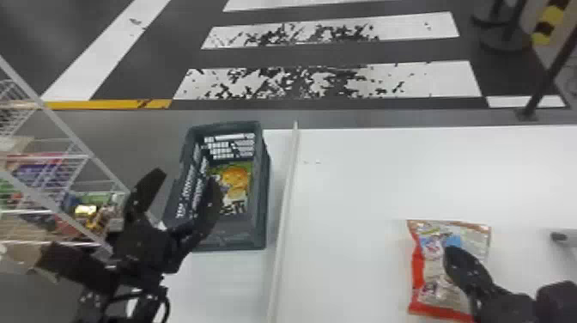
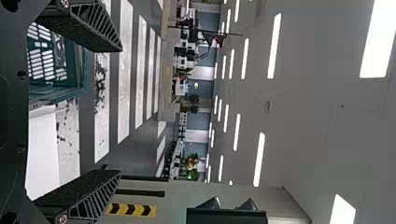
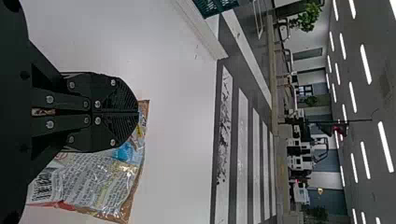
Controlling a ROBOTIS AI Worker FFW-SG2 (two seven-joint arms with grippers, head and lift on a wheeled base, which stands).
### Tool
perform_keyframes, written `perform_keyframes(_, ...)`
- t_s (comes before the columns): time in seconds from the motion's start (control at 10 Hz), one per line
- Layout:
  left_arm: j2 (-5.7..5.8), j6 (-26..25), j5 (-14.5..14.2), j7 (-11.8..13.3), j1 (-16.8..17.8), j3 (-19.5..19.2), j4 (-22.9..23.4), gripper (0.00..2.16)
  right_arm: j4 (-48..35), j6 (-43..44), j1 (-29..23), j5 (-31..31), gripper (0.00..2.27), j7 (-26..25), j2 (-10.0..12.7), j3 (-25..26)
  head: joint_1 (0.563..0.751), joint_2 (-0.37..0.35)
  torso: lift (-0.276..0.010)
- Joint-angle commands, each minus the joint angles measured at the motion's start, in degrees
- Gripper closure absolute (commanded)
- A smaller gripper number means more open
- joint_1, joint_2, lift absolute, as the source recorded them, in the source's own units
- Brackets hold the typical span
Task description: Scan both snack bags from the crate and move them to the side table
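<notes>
With the left pincer (image 1: pixel 187 175) spread at the crate's (image 1: pixel 262 206) 9 o'clock side, centre it towards 3 o'clock, then lower clear of the walls onto the yellow-green snack bag (image 1: pixel 237 184), the clenched right pincer (image 3: pixel 138 112) best kept off the red-edged snack bag (image 1: pixel 431 279) on the desk (image 1: pixel 365 193).

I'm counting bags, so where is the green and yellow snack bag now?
In the head view, the green and yellow snack bag lies inside the dark crate, left of the pale raised strip.
</notes>
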State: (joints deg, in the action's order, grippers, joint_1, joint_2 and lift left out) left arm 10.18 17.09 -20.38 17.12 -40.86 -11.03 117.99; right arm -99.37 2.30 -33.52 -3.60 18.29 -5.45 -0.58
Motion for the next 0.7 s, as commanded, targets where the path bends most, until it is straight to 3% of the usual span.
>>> perform_keyframes(0.0,0.01,0.0,0.08,0.01,-0.19,0.04,0.22,0.06,2.87,0.38,1.26,0.0,2.24,0.52,0.0,0.23,0.695,0.177,-0.029)
perform_keyframes(0.6,0.28,0.0,0.08,0.28,-0.54,-0.04,0.66,0.06,10.87,3.01,4.25,-2.64,2.24,3.15,0.17,1.37,0.695,0.158,-0.029)
